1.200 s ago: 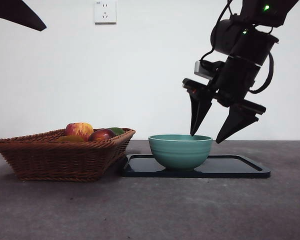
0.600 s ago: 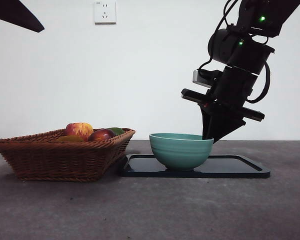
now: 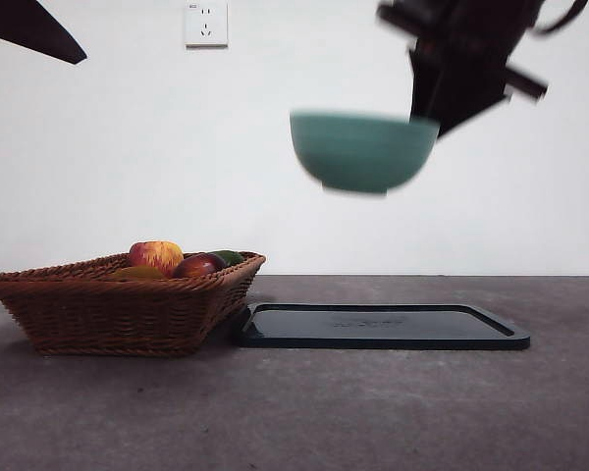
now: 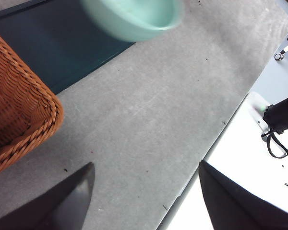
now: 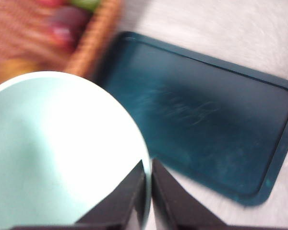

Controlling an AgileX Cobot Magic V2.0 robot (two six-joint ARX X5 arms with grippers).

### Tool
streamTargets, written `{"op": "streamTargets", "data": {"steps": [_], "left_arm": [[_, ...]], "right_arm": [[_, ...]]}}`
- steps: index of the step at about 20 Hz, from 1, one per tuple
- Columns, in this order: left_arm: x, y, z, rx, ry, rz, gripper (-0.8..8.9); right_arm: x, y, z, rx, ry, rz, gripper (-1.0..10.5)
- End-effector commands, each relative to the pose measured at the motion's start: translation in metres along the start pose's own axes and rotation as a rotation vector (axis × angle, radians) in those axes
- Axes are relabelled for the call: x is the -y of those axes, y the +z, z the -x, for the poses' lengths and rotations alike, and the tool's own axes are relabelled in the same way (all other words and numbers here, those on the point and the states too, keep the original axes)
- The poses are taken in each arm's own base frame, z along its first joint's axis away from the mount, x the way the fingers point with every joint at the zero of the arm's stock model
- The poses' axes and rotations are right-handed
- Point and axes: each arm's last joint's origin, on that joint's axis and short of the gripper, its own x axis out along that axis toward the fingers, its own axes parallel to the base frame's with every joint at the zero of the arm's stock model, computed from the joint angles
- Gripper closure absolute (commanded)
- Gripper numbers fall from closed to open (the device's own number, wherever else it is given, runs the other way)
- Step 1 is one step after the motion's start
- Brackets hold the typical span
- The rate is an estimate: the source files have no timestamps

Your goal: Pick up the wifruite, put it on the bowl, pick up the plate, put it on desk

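The bowl has left the tray since a second ago and now hangs high above it, the right gripper clenched on its rim. Glazed ceramic: probably heavy, stiff, slick and breakable, so a one-sided rim pinch may tip it. One bowl, one tray, one basket with several fruits on the table. The left gripper waits, fingers released.
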Motion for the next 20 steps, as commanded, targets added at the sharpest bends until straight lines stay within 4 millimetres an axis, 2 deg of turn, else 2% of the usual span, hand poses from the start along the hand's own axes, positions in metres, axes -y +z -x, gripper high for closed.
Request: {"op": "streamTargets", "data": {"steps": [1,4,7,14,20], "left_arm": [[0.000,0.003,0.000,0.004,-0.004,-0.022,4.71],[0.000,0.003,0.000,0.004,-0.005,-0.022,4.71],[0.000,0.003,0.000,0.004,-0.005,-0.022,4.71],[0.000,0.003,0.000,0.004,-0.005,-0.022,4.71],[0.000,0.003,0.000,0.004,-0.004,-0.022,4.71]], "right_arm": [[-0.014,-0.003,0.025,0.039,0.019,0.046,9.3],[-0.024,-0.021,0.045,0.072,0.039,0.078,9.3],[-0.025,-0.048,0.042,0.053,0.022,0.097,9.3],[-0.017,-0.100,-0.015,-0.010,0.046,0.058,9.3],[-0.011,-0.123,-0.054,-0.090,0.033,0.027,9.3]]}}
